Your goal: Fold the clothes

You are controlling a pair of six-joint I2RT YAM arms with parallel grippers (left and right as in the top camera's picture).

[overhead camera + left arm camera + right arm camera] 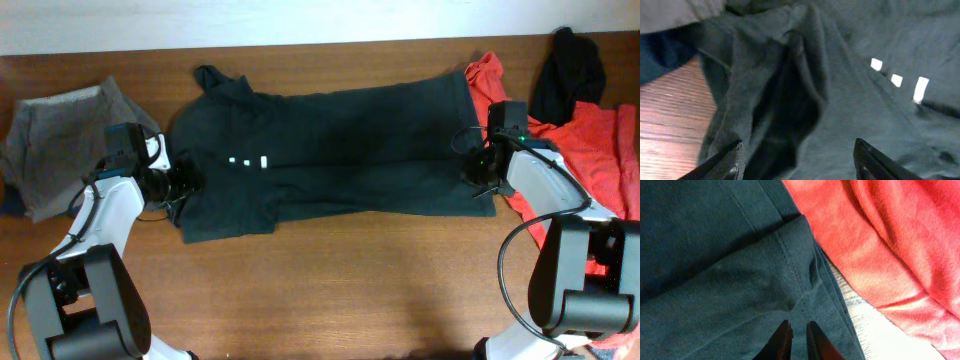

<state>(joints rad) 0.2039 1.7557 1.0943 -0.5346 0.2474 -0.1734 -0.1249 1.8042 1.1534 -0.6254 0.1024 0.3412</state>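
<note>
A dark green shirt [330,150] lies stretched across the table, folded lengthwise, with small white marks [247,161] near its left end. My left gripper [185,183] is at that left end. In the left wrist view it is open [797,157] just above a bunched sleeve fold of the shirt [850,110]. My right gripper [475,165] is at the shirt's right end. In the right wrist view its fingers [798,330] are slightly open above the shirt [715,280].
A red garment [590,150] lies crumpled at the right, touching the shirt's hem, and shows in the right wrist view [880,240]. A black garment [570,70] lies at the back right. A grey garment [60,140] lies at the left. The brown wooden table [330,290] runs along the front.
</note>
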